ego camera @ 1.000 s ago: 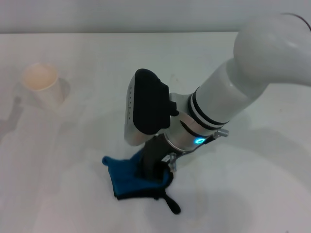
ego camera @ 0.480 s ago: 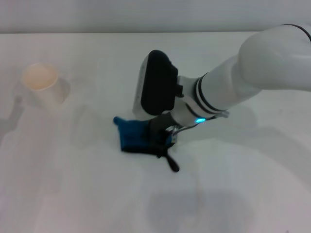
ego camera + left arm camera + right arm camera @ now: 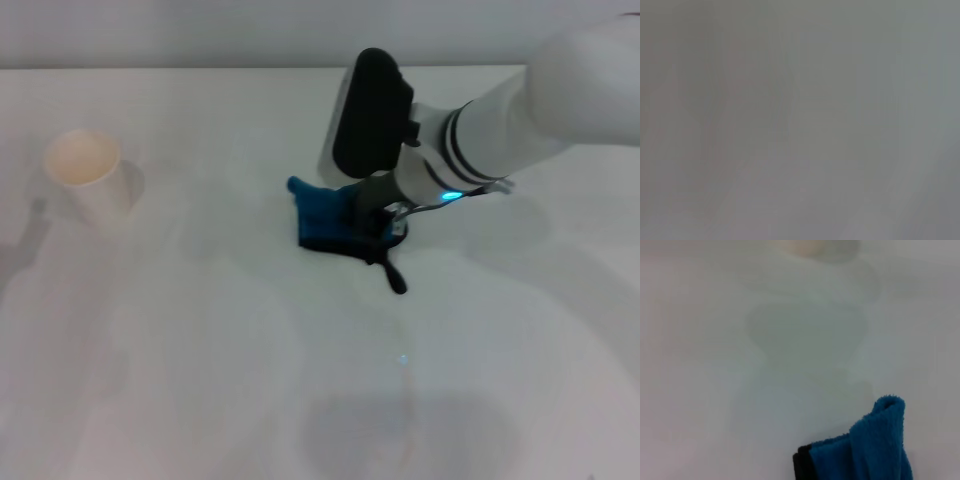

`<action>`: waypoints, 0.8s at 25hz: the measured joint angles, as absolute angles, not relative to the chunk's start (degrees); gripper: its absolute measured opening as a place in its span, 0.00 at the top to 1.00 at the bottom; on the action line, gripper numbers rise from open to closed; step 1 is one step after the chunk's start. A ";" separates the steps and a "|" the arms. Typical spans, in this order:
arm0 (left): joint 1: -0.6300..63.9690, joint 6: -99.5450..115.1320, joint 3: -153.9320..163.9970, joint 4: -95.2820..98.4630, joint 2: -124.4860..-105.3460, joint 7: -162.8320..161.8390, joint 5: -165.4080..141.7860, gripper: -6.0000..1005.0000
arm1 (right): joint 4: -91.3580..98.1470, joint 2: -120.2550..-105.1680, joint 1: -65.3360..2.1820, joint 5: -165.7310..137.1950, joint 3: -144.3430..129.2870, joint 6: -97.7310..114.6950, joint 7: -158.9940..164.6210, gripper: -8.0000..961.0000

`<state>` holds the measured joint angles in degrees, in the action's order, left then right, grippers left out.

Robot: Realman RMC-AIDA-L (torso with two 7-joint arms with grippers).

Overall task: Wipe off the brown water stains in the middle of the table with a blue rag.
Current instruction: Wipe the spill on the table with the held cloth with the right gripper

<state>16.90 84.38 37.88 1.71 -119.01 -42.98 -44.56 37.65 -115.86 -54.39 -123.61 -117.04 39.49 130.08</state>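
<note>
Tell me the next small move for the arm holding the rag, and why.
Probably sweep the rag back toward the near middle of the table. The right tool presses it down at the far side; no brown stain is clearly visible, though faint damp marks show nearer.

The left wrist view is showing only a blank, featureless grey field with faint, soft shading drifting across it. No edge, corner or object is standing out anywhere in it. Whether this grey surface is the table or something else cannot be told. No fingers are appearing.
</note>
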 joint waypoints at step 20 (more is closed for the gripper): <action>16.98 84.28 37.88 1.79 -119.00 -42.98 -44.56 0.11 | 45.18 -115.37 -51.93 -126.44 -108.44 73.23 128.40 0.90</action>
<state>16.98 84.28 37.88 1.79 -119.00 -42.98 -44.56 45.18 -115.37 -51.93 -126.44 -108.44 73.23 128.41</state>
